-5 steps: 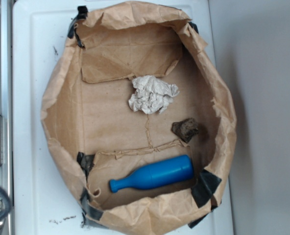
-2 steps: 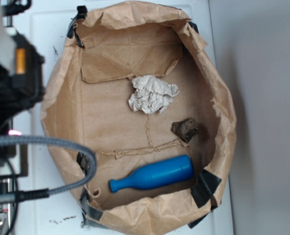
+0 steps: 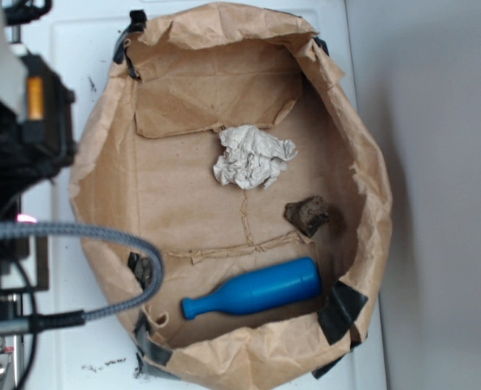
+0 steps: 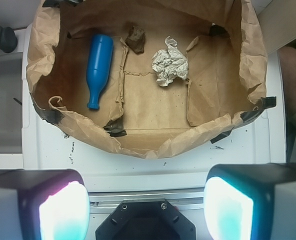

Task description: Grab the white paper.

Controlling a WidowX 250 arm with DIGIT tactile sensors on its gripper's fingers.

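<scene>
The white paper (image 3: pixel 253 157) is a crumpled off-white wad lying on the floor of the opened brown paper bag (image 3: pixel 372 175), toward its far end. The wrist view shows the white paper (image 4: pixel 170 61) well ahead of my gripper (image 4: pixel 147 202). The gripper is open, its two pads wide apart with nothing between them. It hovers outside the bag (image 4: pixel 47 45), over the white surface (image 4: pixel 153 167) beside the bag's rim. In the exterior view only my black arm (image 3: pixel 21 138) shows, at the left edge, left of the bag.
A blue bottle (image 3: pixel 257 290) lies on its side in the bag, and a small dark brown lump (image 3: pixel 308 214) sits between it and the paper. Black tape (image 3: pixel 340 309) holds the bag's corners. A grey cable (image 3: pixel 86 236) loops over the bag's left rim.
My arm and its cable have come into the exterior view from the left since one second ago. It has barely shifted in the last half second. Nothing in the bag moved.
</scene>
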